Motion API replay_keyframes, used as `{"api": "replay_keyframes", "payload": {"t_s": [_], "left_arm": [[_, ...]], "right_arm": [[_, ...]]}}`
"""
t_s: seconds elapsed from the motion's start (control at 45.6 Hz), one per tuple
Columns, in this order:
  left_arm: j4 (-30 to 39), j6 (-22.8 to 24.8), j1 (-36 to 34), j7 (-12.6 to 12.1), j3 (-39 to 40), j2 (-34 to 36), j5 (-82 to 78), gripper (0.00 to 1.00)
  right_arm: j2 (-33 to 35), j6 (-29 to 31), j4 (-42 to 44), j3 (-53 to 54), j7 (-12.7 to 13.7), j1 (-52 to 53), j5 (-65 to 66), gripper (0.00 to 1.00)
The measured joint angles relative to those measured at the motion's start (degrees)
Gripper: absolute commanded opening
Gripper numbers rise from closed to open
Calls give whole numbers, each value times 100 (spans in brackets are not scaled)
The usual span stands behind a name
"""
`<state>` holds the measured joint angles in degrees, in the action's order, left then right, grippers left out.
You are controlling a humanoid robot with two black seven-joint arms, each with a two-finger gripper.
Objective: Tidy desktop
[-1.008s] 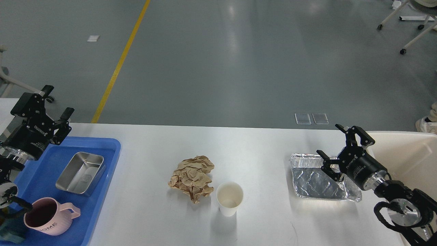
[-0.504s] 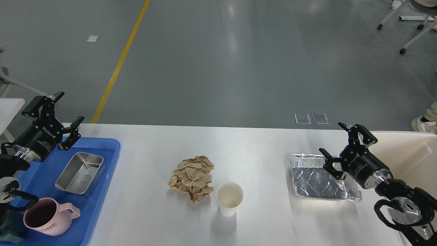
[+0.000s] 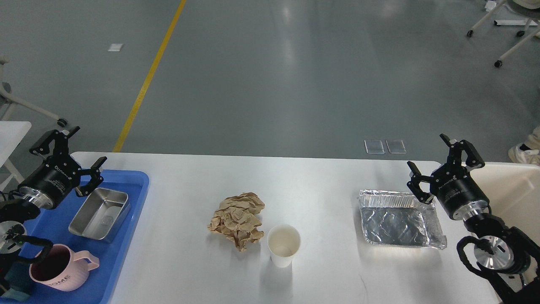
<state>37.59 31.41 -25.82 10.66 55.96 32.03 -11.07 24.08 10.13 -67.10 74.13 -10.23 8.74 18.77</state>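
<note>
Cream bin [image 3: 512, 185] cut off right

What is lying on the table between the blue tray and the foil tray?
In the head view, a crumpled brown paper and a white paper cup lie between the blue tray and the foil tray on the desktop.

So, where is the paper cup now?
In the head view the paper cup stands upright near the middle of the desktop, just right of the crumpled paper.

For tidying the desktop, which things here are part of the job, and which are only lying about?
Part of the job: desktop, crumpled brown paper, paper cup, foil tray, blue tray, cream bin.

Lying about: wheeled frames on the floor.
</note>
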Motion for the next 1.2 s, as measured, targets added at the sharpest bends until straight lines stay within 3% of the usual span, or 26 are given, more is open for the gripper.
{"api": "replay_keyframes", "payload": {"t_s": [0.153,0.548,0.679,0.986,1.03,1.205], "left_arm": [[-39,-162,10,168,-49,-51,4,97],[-41,-222,14,189,-44,-74,0,97],[-17,-174,3,183,-17,-72,-6,97],[10,-122,9,186,-46,-213,-26,97],[12,-108,9,189,-47,-244,-31,97],[13,2,9,191,-47,-292,-35,97]], "right_arm": [[76,-84,11,34,-168,23,3,100],[223,-199,202,423,-190,84,-31,100],[780,-52,333,377,-190,84,-53,100],[2528,1048,383,196,-275,-4,89,100],[2697,1221,354,141,-351,-10,187,100],[3262,1668,290,5,-1095,-20,1419,100]]}}
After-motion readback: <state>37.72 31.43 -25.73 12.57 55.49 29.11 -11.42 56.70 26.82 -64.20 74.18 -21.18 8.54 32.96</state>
